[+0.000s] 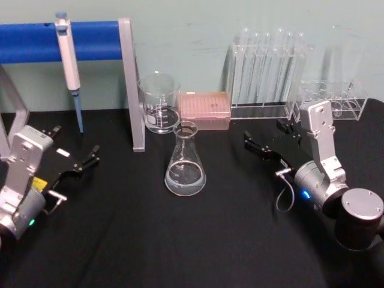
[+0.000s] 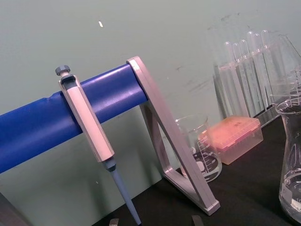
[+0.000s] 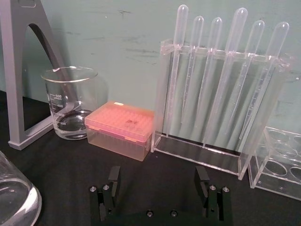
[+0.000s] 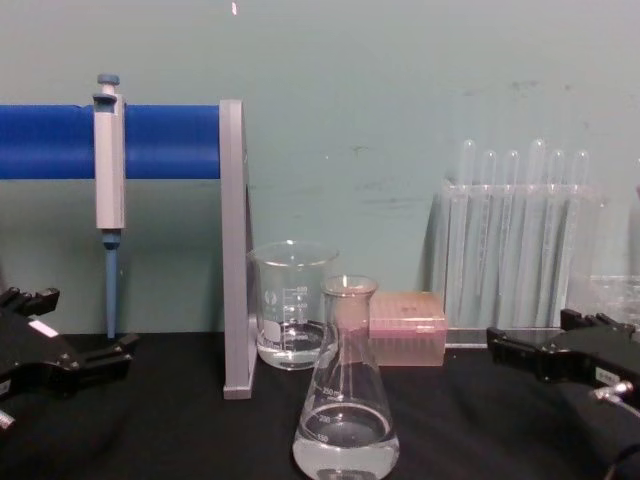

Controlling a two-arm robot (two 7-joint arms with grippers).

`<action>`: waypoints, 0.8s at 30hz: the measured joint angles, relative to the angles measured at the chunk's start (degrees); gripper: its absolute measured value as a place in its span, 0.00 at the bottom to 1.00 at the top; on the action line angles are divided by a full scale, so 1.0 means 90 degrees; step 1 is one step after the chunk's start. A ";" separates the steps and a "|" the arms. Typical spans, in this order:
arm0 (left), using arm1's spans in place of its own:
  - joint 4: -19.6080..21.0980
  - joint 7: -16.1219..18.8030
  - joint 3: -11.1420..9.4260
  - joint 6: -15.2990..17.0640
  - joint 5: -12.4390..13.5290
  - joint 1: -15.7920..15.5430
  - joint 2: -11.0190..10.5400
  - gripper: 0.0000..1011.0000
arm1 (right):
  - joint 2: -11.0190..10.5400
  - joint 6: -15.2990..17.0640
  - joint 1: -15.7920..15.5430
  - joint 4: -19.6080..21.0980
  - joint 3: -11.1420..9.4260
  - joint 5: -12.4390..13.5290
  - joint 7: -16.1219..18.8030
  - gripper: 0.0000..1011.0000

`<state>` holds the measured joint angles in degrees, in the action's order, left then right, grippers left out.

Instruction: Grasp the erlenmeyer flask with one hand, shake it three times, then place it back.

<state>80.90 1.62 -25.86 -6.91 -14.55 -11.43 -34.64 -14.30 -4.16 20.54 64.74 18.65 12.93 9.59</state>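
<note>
The erlenmeyer flask (image 1: 185,162) stands upright on the black table, in the middle, with a little clear liquid in its base. It also appears in the chest view (image 4: 346,400), at the edge of the left wrist view (image 2: 292,160) and in a corner of the right wrist view (image 3: 13,200). My left gripper (image 1: 77,140) rests open at the table's left, well apart from the flask. Off to the flask's right, my right gripper (image 1: 263,132) is also open. Its fingers (image 3: 114,175) are spread wide with nothing between them.
A glass beaker (image 1: 159,103) and a pink tip box (image 1: 206,110) stand behind the flask. A grey stand post (image 1: 131,84) carries a blue bar (image 1: 60,41) with a hanging pipette (image 1: 69,66). Clear racks with tubes (image 1: 269,75) line the back right.
</note>
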 joint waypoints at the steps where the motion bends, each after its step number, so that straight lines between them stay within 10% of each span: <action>1: 0.0000 0.0000 0.0000 0.0000 0.0000 0.0000 0.0000 0.99 | 0.0000 0.0000 0.0000 0.0001 0.0000 0.0000 0.0000 0.99; 24: 0.0000 0.0000 0.0000 0.0000 0.0000 0.0000 0.0000 0.99 | -0.0004 -0.0004 -0.0001 0.0008 0.0000 0.0011 0.0009 0.99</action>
<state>80.90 1.62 -25.86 -6.91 -14.55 -11.43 -34.64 -14.34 -4.20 20.54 64.81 18.65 13.03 9.67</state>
